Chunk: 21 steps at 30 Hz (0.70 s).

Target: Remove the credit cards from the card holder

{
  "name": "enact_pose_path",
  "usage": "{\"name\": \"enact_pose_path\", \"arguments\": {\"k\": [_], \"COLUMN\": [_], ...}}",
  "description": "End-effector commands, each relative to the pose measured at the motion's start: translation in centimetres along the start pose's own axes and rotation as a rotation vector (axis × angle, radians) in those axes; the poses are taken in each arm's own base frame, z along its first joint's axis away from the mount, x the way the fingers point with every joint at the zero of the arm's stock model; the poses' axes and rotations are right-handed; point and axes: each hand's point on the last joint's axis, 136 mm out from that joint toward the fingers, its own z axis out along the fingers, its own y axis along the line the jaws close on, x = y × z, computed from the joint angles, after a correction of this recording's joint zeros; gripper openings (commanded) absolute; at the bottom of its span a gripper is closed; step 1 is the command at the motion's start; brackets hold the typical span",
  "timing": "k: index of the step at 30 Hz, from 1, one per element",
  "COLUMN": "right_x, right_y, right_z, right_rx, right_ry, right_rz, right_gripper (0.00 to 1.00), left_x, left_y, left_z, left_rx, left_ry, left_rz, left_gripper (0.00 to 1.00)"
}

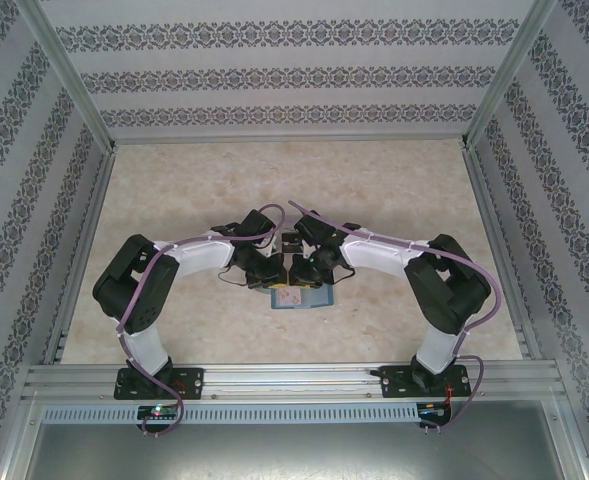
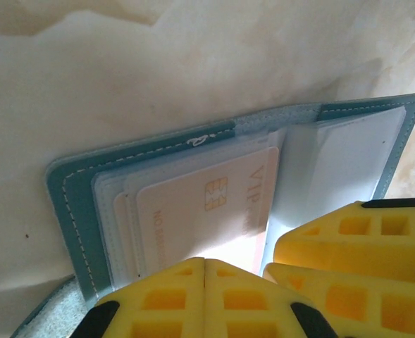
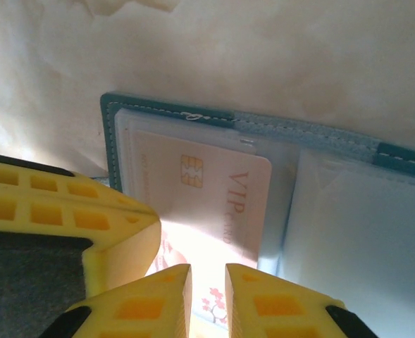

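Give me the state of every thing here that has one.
card holder: open, lying flat on the table, inside up.
VIP card: sitting in a clear sleeve of the card holder, not yet out.
left gripper: shut, tips at the card holder's far edge.
right gripper: slightly open, tips at the VIP card's end.

Teal card holder (image 2: 73, 204), pale stitching along its edge, lighter blue-grey inside. Top credit card (image 3: 214, 190) in the holder: cream-pink face, gold chip, coppery "VIP" lettering, pink blossom print. Left gripper (image 2: 204, 271) and right gripper (image 3: 208, 282) over the holder: yellow fingers, black outer sides. Table (image 1: 174, 190) around the holder: beige, marbled. Walls (image 1: 274, 75) beyond it: white, dark floral stripes.
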Motion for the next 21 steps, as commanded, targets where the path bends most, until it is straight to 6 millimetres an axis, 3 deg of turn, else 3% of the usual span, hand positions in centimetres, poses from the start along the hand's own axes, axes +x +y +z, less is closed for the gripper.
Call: {"name": "enact_pose_path", "arguments": {"k": [1, 21], "right_x": [0.0, 0.4], "right_y": [-0.8, -2.4], "right_z": [0.5, 1.5], "right_rx": [0.008, 0.065], "right_ry": [0.018, 0.032], "right_rz": [0.032, 0.037], "right_gripper": [0.22, 0.24], "left_x": [0.9, 1.3], "left_y": [1.1, 1.7], "left_z": [0.6, 0.7], "left_rx": [-0.053, -0.071], "left_ry": [0.034, 0.046], "left_rz": [0.013, 0.010], "left_gripper": [0.00, 0.00]}}
